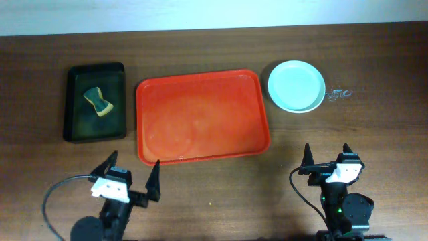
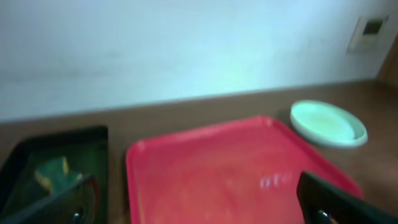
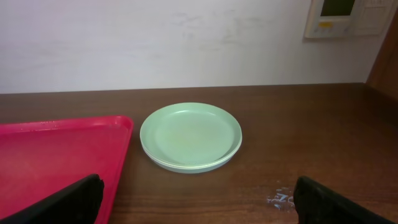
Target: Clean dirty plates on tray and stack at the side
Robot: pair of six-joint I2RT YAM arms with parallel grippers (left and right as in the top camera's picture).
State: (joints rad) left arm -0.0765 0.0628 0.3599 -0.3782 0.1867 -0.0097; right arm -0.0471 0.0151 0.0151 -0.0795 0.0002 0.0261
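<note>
The plates [image 1: 296, 85] sit in one stack on the table just right of the orange-red tray [image 1: 200, 117]; a pale mint plate is on top, with a cream rim showing beneath it in the right wrist view [image 3: 190, 137]. The tray holds no plates. My left gripper [image 1: 132, 178] is open and empty at the table's front, near the tray's front left corner. My right gripper [image 1: 328, 156] is open and empty at the front right, well short of the stack. The left wrist view is blurred and shows the tray [image 2: 230, 171] and the stack [image 2: 328, 123].
A black tray [image 1: 95, 102] with a yellow-green sponge [image 1: 98, 100] stands left of the orange-red tray. A small whitish scuff [image 1: 338, 94] marks the table right of the plates. A wall runs along the table's far edge.
</note>
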